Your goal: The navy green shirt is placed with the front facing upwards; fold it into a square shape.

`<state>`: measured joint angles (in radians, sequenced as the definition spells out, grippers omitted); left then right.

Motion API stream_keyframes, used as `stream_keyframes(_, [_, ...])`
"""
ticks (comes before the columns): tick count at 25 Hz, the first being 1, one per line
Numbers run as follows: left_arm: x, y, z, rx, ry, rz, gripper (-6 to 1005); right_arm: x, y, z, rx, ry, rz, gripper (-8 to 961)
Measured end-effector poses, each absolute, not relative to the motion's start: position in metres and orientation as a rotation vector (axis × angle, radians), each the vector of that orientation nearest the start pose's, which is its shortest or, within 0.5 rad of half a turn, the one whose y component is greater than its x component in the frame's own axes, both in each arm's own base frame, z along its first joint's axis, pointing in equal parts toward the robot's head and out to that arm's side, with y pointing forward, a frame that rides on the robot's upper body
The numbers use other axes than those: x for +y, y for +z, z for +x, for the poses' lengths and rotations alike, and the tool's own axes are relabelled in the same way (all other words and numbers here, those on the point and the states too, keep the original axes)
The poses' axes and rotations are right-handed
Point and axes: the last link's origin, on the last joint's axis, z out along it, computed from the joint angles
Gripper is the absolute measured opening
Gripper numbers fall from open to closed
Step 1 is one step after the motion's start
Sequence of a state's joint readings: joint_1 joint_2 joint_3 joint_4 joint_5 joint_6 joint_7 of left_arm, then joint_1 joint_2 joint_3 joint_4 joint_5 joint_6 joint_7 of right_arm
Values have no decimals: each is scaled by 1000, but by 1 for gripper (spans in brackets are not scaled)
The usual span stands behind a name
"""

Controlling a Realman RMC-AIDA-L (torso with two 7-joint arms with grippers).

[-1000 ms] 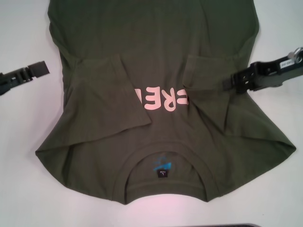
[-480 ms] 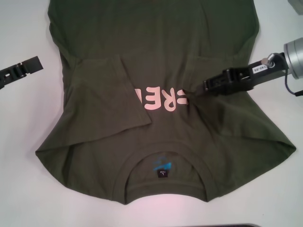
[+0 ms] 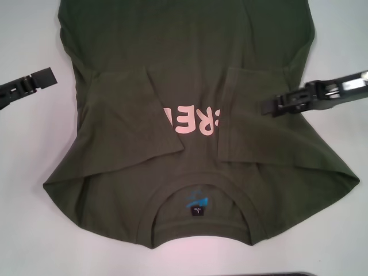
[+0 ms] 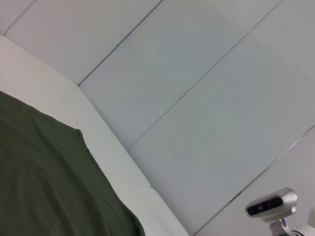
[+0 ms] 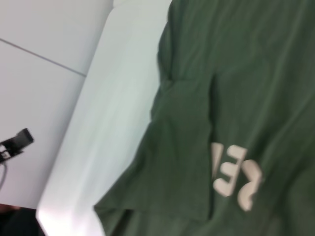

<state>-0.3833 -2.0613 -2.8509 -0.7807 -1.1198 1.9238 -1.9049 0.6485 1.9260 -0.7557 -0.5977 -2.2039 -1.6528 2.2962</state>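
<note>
The navy green shirt [image 3: 190,46] lies spread front-up on the white table, its collar and black neck label [image 3: 197,211] toward me. Both sleeves are folded inward: the left sleeve [image 3: 132,115] and the right sleeve [image 3: 253,138] each cover one end of the pink lettering [image 3: 190,121]. My right gripper [image 3: 265,106] hovers over the folded right sleeve, holding no cloth. My left gripper [image 3: 49,76] sits over bare table just left of the shirt. The left wrist view shows one shirt edge [image 4: 39,172]; the right wrist view shows the shirt [image 5: 246,73] with its lettering [image 5: 236,172].
White table [image 3: 29,172] surrounds the shirt on the left, right and near sides. A dark strip [image 3: 287,274] shows at the near table edge. Pale wall panels and a small camera on a stand [image 4: 270,204] appear beyond the table.
My right gripper reached in over the right sleeve, then drew back to the right; the sleeve now lies flatter, folded over the lettering's end. The left gripper barely moved.
</note>
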Motion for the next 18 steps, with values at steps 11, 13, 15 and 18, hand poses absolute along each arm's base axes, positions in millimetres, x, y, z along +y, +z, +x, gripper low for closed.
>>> stream_keyframes(11, [263,80,-297,-1335,-1210,-2385,612,340,76,301,1467,610,-2448,701])
stream_keyframes(13, [262,78,-296,-1333,-1215,-2389,612,339,81,301,1451,611,-2461,740])
stream_keyframes(15, [260,76,-295,-1316,-1218,-2404,612,337,83,299,1417,612,-2496,811])
stream_keyframes(18, [257,74,-293,-1235,-1216,-2444,613,332,83,292,1267,657,-2585,919])
